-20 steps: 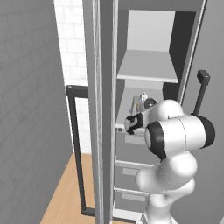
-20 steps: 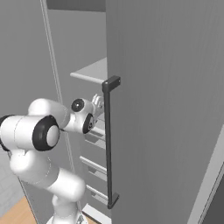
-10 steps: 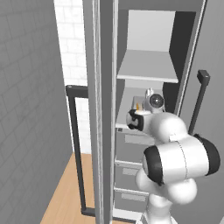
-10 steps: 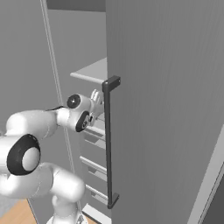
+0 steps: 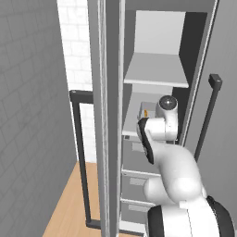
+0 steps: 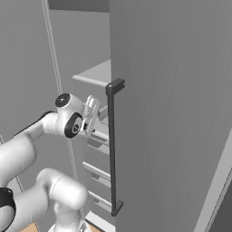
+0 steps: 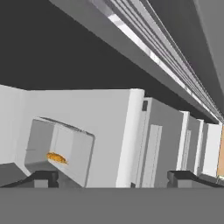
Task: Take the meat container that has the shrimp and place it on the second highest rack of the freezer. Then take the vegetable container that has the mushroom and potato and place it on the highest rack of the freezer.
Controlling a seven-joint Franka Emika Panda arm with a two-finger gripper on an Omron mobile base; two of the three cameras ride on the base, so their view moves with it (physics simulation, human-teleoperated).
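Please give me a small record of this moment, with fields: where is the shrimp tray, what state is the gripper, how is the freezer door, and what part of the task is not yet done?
shrimp tray: the meat container sits on the second highest rack of the freezer, shrimp inside
gripper: the gripper is open, holding nothing, with the tray off to one side of it
freezer door: open, its dark bar handle beside the arm
highest rack: the highest rack is bare where it shows
not yet done: the vegetable tray goes on the highest rack

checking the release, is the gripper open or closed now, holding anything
Gripper: open, fingertips spread wide, holding nothing; the meat container with the shrimp sits on the second highest rack.
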